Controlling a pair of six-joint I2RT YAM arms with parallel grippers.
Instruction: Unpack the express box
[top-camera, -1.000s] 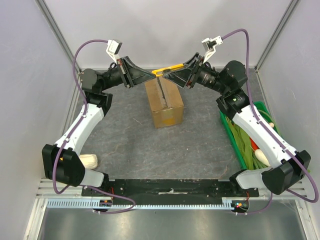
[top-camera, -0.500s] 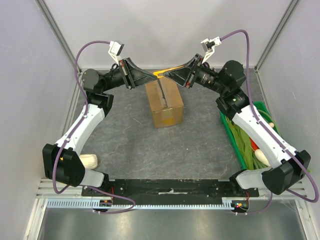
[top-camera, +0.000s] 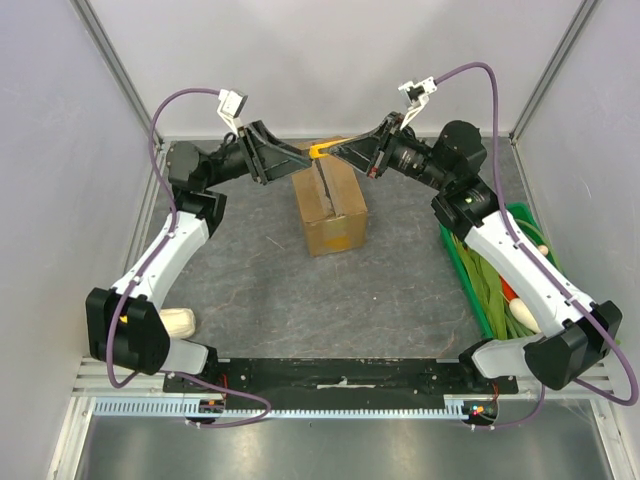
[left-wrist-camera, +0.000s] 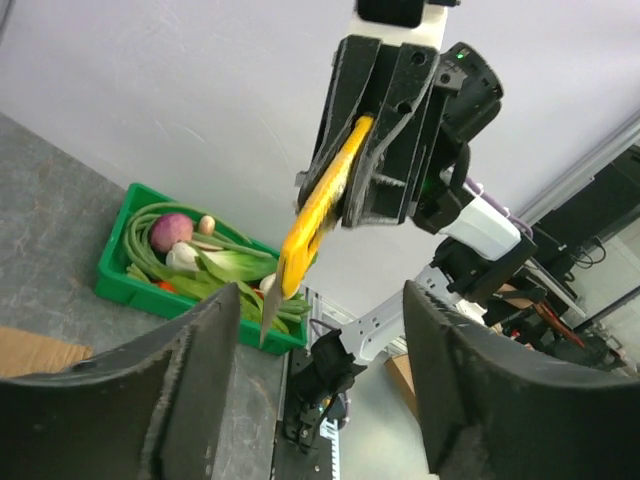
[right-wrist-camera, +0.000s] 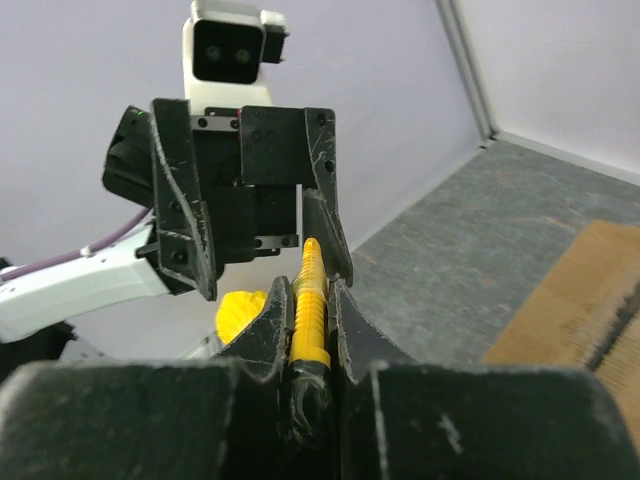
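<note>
The express box (top-camera: 330, 205), brown cardboard with its flaps meeting at a centre seam, stands at the back middle of the table. Its edge shows in the left wrist view (left-wrist-camera: 30, 352) and the right wrist view (right-wrist-camera: 590, 290). Above its far end, a yellow utility knife (top-camera: 322, 150) hangs between both grippers. My right gripper (top-camera: 345, 152) is shut on the knife's handle (right-wrist-camera: 310, 300). The blade end (left-wrist-camera: 300, 230) points toward the left gripper. My left gripper (top-camera: 298, 158) faces it, open, its fingers (left-wrist-camera: 200, 340) apart on either side of the knife tip without touching it.
A green crate (top-camera: 470, 280) of vegetables sits along the right side under the right arm, also seen in the left wrist view (left-wrist-camera: 125, 285). A cream ridged object (top-camera: 178, 322) lies near the left arm's base. White walls close the back and sides.
The left gripper has opened and let go of the knife. The right gripper has closed on the knife's handle and holds it alone.
</note>
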